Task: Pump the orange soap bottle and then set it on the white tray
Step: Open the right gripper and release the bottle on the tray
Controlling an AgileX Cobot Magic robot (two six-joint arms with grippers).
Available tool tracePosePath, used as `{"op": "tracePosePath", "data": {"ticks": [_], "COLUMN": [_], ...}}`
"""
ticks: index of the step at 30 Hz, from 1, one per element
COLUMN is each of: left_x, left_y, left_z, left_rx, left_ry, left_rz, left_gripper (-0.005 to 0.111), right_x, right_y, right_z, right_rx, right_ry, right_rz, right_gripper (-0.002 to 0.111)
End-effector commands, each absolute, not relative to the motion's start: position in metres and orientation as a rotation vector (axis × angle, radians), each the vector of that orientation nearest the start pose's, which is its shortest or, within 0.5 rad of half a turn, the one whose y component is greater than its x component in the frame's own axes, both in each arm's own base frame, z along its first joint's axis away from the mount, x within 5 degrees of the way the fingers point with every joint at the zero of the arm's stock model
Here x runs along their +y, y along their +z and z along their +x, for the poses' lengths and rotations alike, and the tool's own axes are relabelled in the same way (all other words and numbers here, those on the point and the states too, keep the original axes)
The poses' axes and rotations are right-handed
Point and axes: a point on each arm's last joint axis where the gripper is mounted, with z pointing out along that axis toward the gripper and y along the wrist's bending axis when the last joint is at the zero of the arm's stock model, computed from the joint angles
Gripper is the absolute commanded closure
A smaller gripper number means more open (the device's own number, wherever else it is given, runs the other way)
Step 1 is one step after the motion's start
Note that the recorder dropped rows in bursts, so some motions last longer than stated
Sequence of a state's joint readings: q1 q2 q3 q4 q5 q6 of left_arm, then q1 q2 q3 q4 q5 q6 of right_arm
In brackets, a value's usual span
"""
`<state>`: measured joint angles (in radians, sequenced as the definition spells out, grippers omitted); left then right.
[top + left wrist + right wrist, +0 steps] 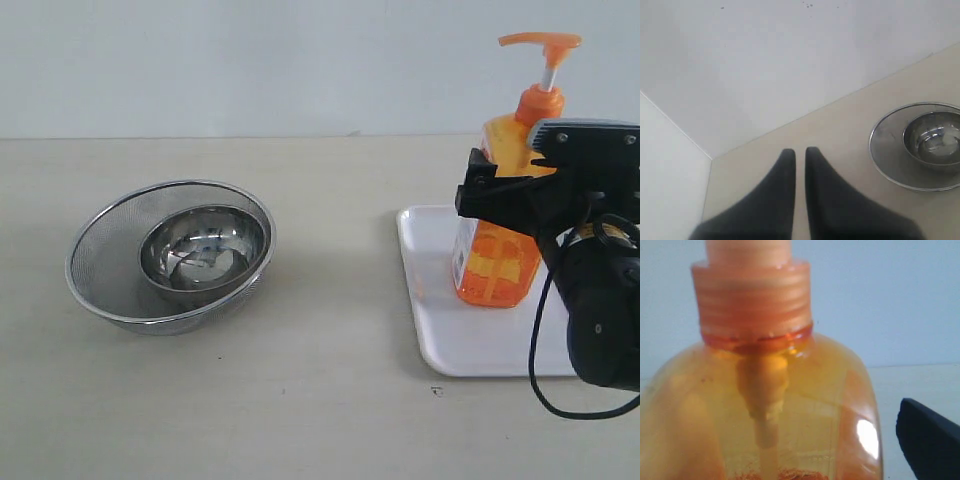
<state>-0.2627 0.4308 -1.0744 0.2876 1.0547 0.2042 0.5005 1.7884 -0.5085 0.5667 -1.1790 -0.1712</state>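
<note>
At three o'clock on the table (pixel 330 400), the tall translucent orange soap bottle (pixel 495 265) stands upright on the flat white plastic tray (pixel 440 340), inside the right gripper (pixel 510 185), whose black jaws seem spread, one finger (pixel 930 440) clear of it.

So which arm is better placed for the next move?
Right, probably: the right gripper straddles the orange soap bottle on the white tray; the left gripper is high above the table, away from the steel bowl.

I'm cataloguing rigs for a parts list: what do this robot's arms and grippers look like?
Both grippers are matte black. The left gripper has two tapered, pointed fingers. The right gripper carries a grey cap, a rounded black housing and a looping black cable. No markings visible.
</note>
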Motion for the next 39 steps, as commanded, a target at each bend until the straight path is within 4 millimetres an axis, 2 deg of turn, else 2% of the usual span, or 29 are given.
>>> {"op": "tracePosePath", "data": {"ticks": [1,7,31,39], "left_x": [0.018,0.018,0.018,0.018], "left_y": [0.433,0.433,0.433,0.433], "left_z": [0.021,0.021,0.021,0.021], "left_rx": [1.824,1.824,1.824,1.824], "left_ry": [0.286,0.286,0.286,0.286], "left_rz": [0.388,0.388,0.388,0.388], "left_gripper": [0.102,0.102,0.102,0.102], "right_x": [0.101,0.114,0.117,0.113], "right_y": [0.163,0.166,0.168,0.168], "right_z": [0.277,0.276,0.276,0.276], "right_rx": [1.62,1.589,1.558,1.565], "right_ry": [0.025,0.091,0.057,0.033], "right_rz": [0.024,-0.123,-0.217,-0.174], "right_gripper": [0.003,0.003,0.003,0.003]}}
